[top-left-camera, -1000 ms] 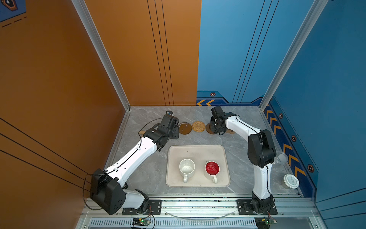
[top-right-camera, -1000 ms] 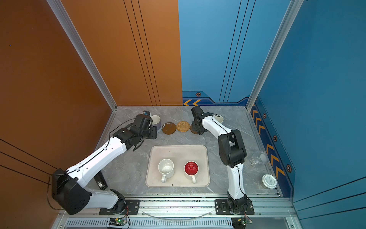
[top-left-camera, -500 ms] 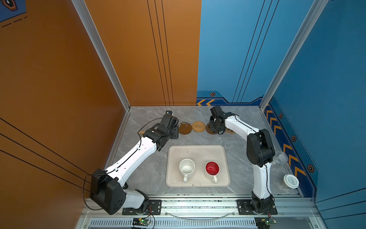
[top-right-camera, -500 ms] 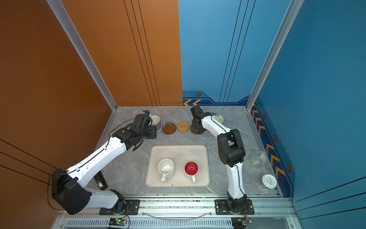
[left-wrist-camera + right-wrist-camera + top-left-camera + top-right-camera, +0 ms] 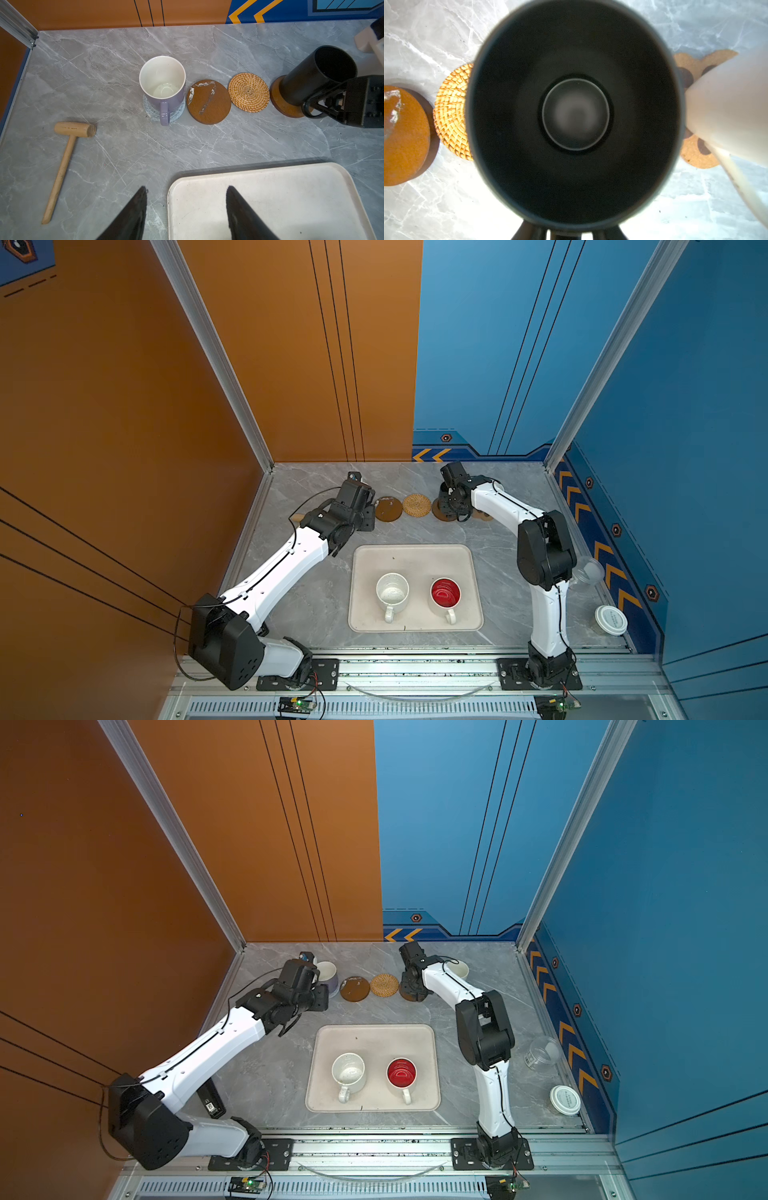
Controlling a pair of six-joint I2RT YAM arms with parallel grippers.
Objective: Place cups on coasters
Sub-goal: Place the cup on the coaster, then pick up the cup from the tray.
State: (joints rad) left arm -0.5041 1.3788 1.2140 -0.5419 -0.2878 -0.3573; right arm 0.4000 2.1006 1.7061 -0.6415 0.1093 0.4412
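Mug: matte black handled mug (image 5: pixel 307 83), likely rigid, breakable (best held by the handle (image 5: pixel 306 113)).
Right claw (image 5: pixel 568 232): at handle, grip unclear.
Left claw (image 5: pixel 186 189): released.

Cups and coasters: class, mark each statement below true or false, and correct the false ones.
1. The lavender mug stands on the grey woven coaster. True.
2. The rattan coaster has a cup on it. False: it is bare.
3. The speckled white mug and the red-inside mug both stand on the cream tray. True.
4. The black mug lies on its side on the tray. False: it stands on a brown coaster.
5. The wooden mallet lies on the tray. False: it lies on the table.
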